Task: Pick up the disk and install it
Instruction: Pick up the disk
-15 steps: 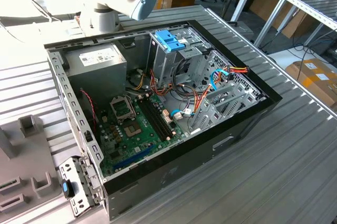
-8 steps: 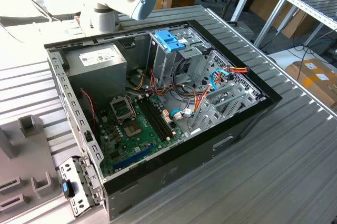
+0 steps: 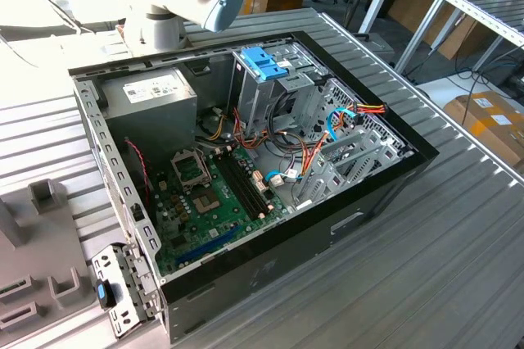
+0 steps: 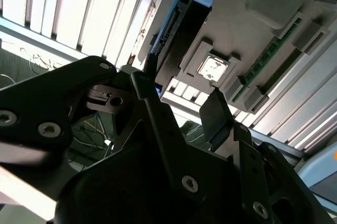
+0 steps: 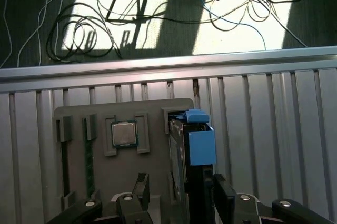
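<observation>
Disk (image 5: 195, 148) on edge in a slot of a flat grey plastic tray (image 5: 157, 129): dark metal slab framed by bright blue plastic rails, one blocky blue end uppermost. Sits just beside a square processor chip (image 5: 124, 133) with a shiny metal lid, seated in its own recess. Beyond the chip, one long thin memory stick (image 5: 88, 155) upright in a narrow slot, an empty slot beside it. Count on the tray: one disk, one chip, one stick.

Tray flat on a ribbed aluminium table (image 5: 274, 129), at the exterior view's left of an open black computer case (image 3: 327, 226). Inside the case: one green circuit board (image 3: 205, 201) near the middle, one boxy grey power supply (image 3: 151, 95), and one perforated metal cage with a broad blue handle (image 3: 264, 65) toward the far side.

Gripper (image 5: 181, 195) matt black, built of bolted plates, with two fingers (image 5: 141, 190) ending in flat dark pads. Spread apart, one on each side of the disk, not closed on it. Clear gap at one finger; other finger close against the blue rail, contact impossible to judge.
</observation>
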Robot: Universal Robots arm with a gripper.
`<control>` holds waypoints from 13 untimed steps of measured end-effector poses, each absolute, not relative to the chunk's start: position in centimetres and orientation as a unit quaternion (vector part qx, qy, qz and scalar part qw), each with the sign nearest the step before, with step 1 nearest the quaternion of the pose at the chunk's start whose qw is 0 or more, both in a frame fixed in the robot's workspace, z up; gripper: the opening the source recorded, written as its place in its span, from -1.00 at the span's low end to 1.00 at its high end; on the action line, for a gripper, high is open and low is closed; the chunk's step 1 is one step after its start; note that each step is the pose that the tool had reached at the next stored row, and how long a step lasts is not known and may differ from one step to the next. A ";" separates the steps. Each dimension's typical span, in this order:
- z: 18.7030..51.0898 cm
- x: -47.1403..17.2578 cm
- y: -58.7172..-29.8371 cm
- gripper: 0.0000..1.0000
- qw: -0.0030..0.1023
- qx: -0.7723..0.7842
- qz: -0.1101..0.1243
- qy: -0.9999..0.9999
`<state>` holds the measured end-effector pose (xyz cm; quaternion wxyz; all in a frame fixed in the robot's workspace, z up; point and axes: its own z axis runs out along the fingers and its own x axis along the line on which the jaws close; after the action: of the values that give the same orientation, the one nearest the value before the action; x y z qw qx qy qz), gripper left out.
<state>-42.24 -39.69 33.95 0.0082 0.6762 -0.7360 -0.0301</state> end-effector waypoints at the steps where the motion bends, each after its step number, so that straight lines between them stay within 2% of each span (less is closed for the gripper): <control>1: 33.9 -42.2 -39.7 0.20 0.008 0.676 -0.030 -0.736; 13: 33.7 -42.4 -39.1 0.20 0.008 0.676 -0.030 -0.736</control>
<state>-42.42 -39.10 33.67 0.0080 0.6762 -0.7361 -0.0302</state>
